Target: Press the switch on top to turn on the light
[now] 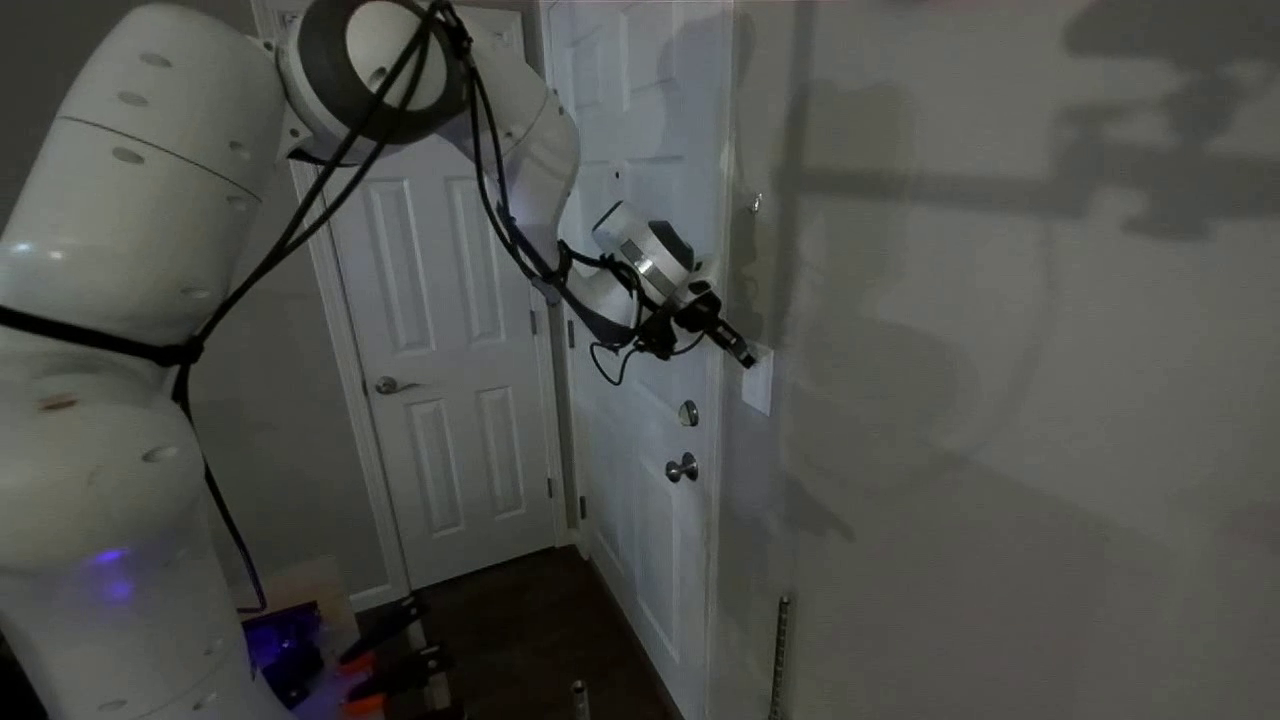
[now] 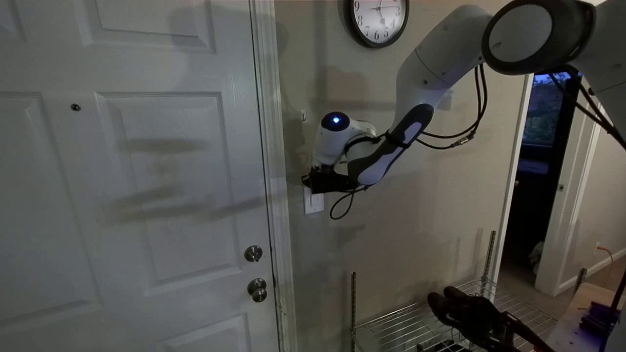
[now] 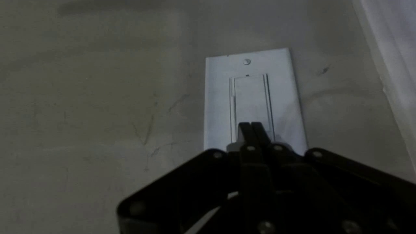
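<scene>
On the pale wall [image 1: 1020, 420], beside the white door [image 2: 137, 176] and just ahead of the gripper [image 3: 251, 124], clenched on nothing, is the switch [image 3: 252, 100]; contact is unclear, and the narrow fingertips [image 3: 244, 130] could skid if pushed slantwise or, landing low, miss its upper half.

Switch plate [image 2: 314, 203]: lower part exposed, gripper [image 3: 251, 123] blocking upper. Door frame [image 2: 275, 146] near one side; wall [image 1: 960, 400] free on other.
</scene>
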Motion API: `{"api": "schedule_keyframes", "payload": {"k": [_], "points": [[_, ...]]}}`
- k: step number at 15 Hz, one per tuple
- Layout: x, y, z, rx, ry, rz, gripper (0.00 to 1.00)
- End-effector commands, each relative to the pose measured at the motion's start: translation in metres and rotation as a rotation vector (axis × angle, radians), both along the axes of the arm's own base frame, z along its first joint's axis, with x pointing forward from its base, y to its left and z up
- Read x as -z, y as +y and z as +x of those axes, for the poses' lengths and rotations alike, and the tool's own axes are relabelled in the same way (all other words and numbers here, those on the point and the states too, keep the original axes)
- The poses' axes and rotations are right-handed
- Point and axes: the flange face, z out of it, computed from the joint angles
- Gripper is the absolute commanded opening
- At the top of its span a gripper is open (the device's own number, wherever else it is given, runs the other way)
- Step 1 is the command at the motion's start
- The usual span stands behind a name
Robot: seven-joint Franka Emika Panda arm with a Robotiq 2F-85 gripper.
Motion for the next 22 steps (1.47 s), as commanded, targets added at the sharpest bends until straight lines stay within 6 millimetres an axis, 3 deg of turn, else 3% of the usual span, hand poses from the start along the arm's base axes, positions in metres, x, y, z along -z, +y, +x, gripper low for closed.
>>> {"api": "schedule_keyframes", "payload": {"k": [1,9,17,22], "points": [[0.011,0.003,0.009,-0.004,-0.010,0.024,0.02],[0.008,0.003,0.012,0.010,-0.032,0.010,0.02],[-0.020,-0.011,-0.008,0.048,-0.032,0.019,0.02],[-0.021,-0.010,-0.022,0.054,0.036,0.102,0.02]]}}
